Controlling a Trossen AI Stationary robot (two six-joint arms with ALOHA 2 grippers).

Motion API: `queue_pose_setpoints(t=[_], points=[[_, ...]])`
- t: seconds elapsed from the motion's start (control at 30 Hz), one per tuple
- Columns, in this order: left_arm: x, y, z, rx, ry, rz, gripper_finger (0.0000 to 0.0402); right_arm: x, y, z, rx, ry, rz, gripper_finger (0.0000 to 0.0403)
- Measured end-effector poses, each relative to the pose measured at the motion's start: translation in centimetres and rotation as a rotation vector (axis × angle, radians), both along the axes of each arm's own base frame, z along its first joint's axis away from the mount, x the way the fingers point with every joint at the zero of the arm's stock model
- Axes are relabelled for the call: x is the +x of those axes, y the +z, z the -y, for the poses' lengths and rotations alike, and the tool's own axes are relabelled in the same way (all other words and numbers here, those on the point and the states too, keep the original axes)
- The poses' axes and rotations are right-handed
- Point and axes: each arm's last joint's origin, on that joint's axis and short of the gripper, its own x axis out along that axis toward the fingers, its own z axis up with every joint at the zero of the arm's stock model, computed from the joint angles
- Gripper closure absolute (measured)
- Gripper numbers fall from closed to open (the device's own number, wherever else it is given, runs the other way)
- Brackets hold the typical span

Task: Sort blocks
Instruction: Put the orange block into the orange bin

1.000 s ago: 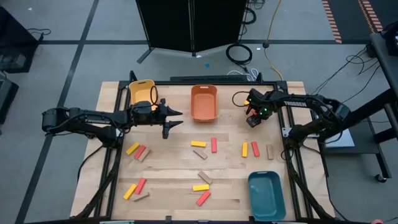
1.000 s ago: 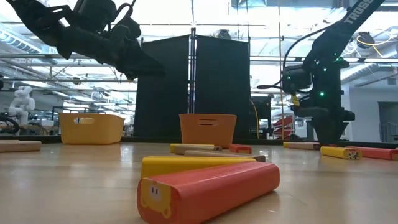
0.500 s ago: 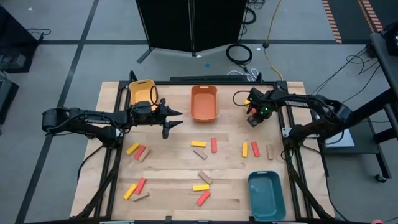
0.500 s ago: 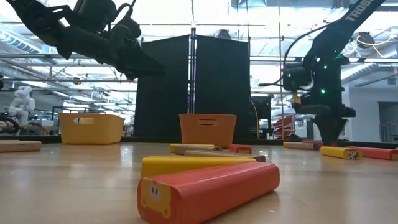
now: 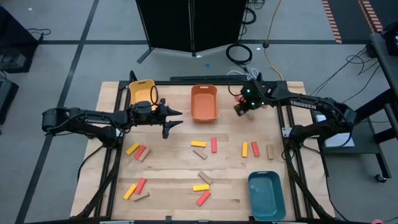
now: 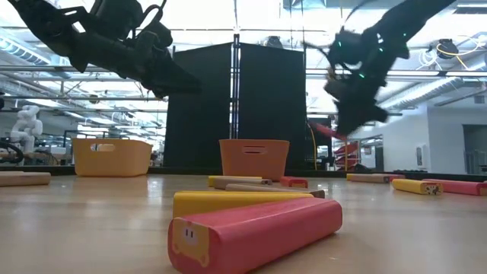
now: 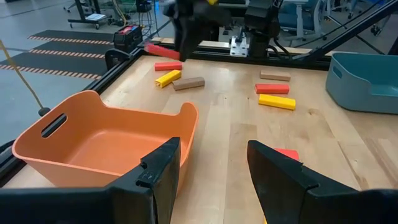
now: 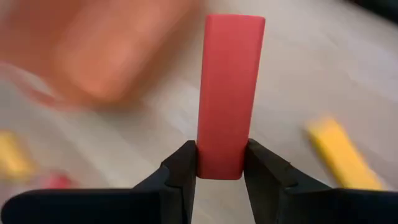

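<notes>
My right gripper (image 5: pixel 240 108) is raised above the table's far right part, just right of the orange bin (image 5: pixel 203 102), shut on a red block (image 8: pixel 229 93). The same block shows as a red bar (image 6: pixel 329 132) below the gripper in the low view. My left gripper (image 5: pixel 176 118) hovers open, left of the orange bin (image 7: pixel 106 146). Red, yellow and tan blocks lie flat across the table: one group (image 5: pixel 205 145) at its middle, another (image 5: pixel 256 150) on the right, others (image 5: pixel 137 151) on the left and along the near edge (image 5: pixel 200 188). My right gripper pinches the red block between its two fingers (image 8: pixel 183 171), on one end of the block (image 8: pixel 221 163). The block's length runs on straight out past the fingertips. It is lifted clear of the table.
A yellow bin (image 5: pixel 142 91) sits at the far left corner and a teal bin (image 5: pixel 266 194) at the near right. A black panel and cables stand beyond the far edge. Bare wood lies between the block groups.
My right gripper has moved toward the table's left and far edge, toward the orange bin, and has risen, carrying the red block with it. The move was fast in the last half second. My left arm has kept still.
</notes>
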Motion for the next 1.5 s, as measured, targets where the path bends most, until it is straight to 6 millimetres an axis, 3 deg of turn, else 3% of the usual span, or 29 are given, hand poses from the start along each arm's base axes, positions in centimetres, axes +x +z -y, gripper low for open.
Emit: queue_pose_setpoints(t=[0.2, 0.3, 0.53, 0.83, 0.97, 1.27, 1.37, 1.5], points=[[0.0, 0.0, 0.0, 0.002, 0.000, 0.003, 0.0217, 4.3, 1.5, -0.7, -0.096, 0.093, 0.244, 0.0310], [0.0, 0.2, 0.0, 0.008, 0.008, 0.019, 0.0217, 6.4, 1.2, -0.8, -0.127, 0.127, 0.303, 0.0310], [0.1, 0.5, -0.1, 0.024, 0.013, 0.050, 0.0217, 11.2, -0.9, 0.2, -0.152, 0.196, 0.267, 0.0309], [0.1, 0.4, -0.1, 0.023, 0.012, 0.039, 0.0217, 15.0, -1.5, 1.8, -0.180, 0.258, 0.207, 0.0289], [0.0, 0.0, 0.0, 0.013, 0.012, -0.001, 0.0217, 15.2, -1.4, 2.3, -0.165, 0.280, 0.107, 0.0272], [-0.1, -0.4, 0.0, 0.000, 0.013, -0.043, 0.0217, 14.6, 0.9, 3.7, -0.146, 0.265, -0.024, 0.0252], [-0.1, -0.4, 0.0, -0.007, 0.014, -0.045, 0.0217, 12.6, 1.0, 3.5, -0.064, 0.287, -0.191, 0.0253], [-0.3, -0.8, 0.0, -0.018, 0.015, -0.089, 0.0217, 8.6, 1.2, 4.2, 0.011, 0.175, -0.437, 0.0260]])
